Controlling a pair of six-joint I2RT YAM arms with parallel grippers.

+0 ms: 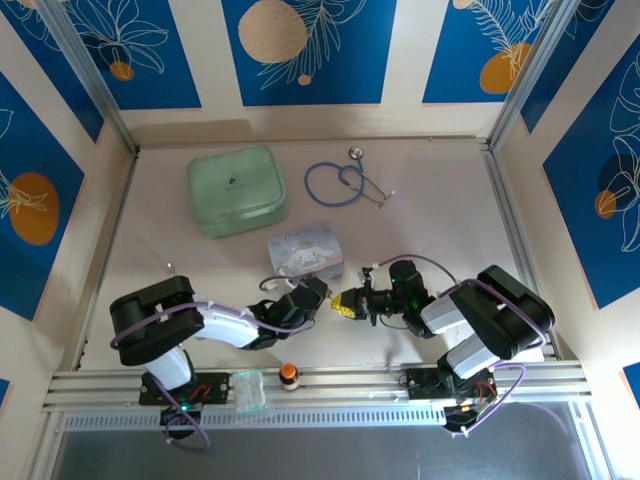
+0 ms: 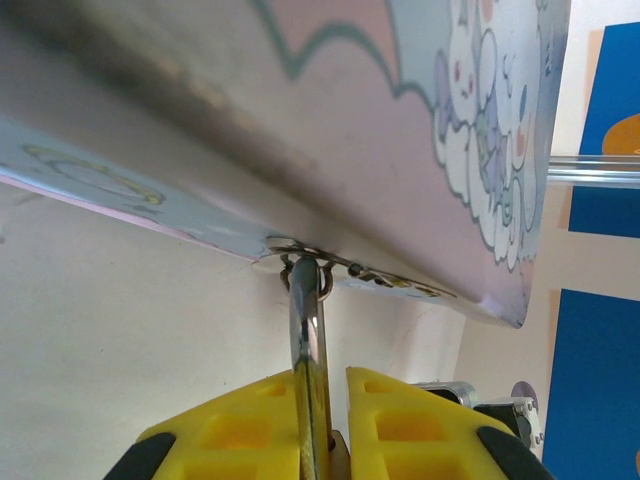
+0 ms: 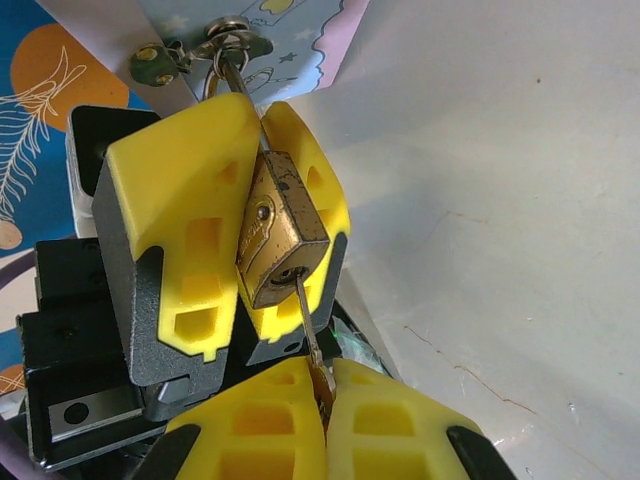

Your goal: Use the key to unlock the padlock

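Observation:
In the right wrist view the small brass padlock (image 3: 285, 230) hangs by its thin silver shackle from the hasp of the pale blue cartoon tin (image 3: 270, 25). The left arm's yellow fingers (image 3: 180, 210) are clamped on the padlock's body. The thin silver key (image 3: 308, 320) has its tip in the keyhole at the padlock's bottom face. My right gripper (image 3: 325, 385) is shut on the key's head. In the left wrist view my left gripper (image 2: 335, 378) is shut on the padlock (image 2: 308, 340), whose shackle runs up to the tin (image 2: 400, 150). From above, the left gripper (image 1: 318, 292) and the right gripper (image 1: 346, 303) meet tip to tip in front of the tin (image 1: 305, 250).
A mint green box (image 1: 236, 190) sits at the back left, with a blue stethoscope (image 1: 345, 183) to its right. An orange-capped bottle (image 1: 289, 375) and a clear plastic bag (image 1: 247, 390) lie on the front rail. Side walls close in the table.

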